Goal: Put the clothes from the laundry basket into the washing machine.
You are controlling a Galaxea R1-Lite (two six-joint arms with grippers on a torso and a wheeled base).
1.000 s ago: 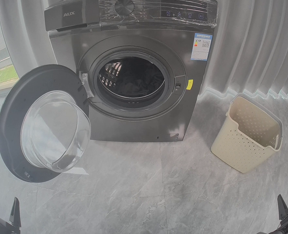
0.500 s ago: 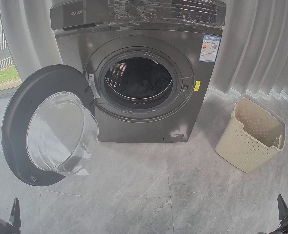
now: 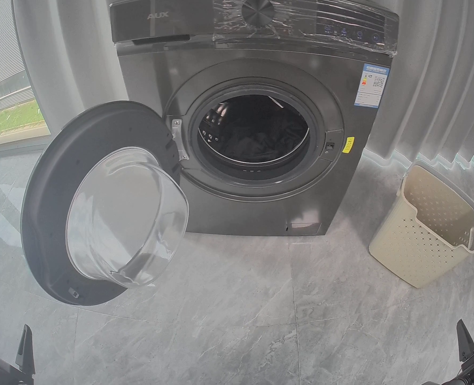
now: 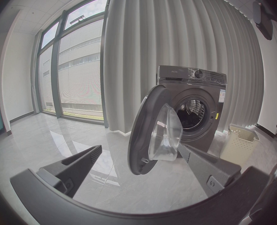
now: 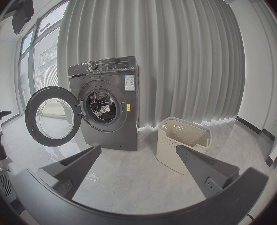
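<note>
left gripper (image 4: pixel 139 147) and right gripper (image 5: pixel 138 147) are being held spread and empty while dark clothes (image 3: pixel 253 140) are being shown inside the grey front-loading washing machine (image 3: pixel 237 215), so the cream perforated plastic basket (image 3: pixel 408 241) beside it is being best checked for leftovers.

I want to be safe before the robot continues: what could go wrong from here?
The open door juts out on the side of the left hand; that arm could hit it. The laundry basket looks empty, with dark clothes already in the drum, so a reach into it may grasp nothing.
</note>
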